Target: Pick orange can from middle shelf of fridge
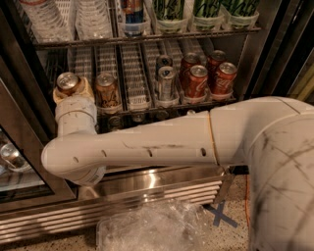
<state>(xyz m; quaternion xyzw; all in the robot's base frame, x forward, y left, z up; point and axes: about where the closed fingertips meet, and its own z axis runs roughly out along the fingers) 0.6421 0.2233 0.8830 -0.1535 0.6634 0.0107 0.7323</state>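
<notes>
The fridge [147,188] stands open in front of me. My gripper [69,89] reaches into the left end of the middle shelf [133,73]. Its pale fingers [86,89] hug both sides of the orange can [67,81], whose silver lid faces me. The gripper looks shut on this can at the front of its lane. A similar orange can with paler markings [107,91] stands one lane to the right. My white arm [147,147] crosses below the shelf and hides the shelf under it.
Two silver cans [166,81] and several red Coca-Cola cans [197,80] stand further right on the same shelf. The shelf above holds clear bottles [49,17] and green cans [169,9]. A glass door [14,162] stands at left. Crumpled clear plastic [147,228] lies on the floor.
</notes>
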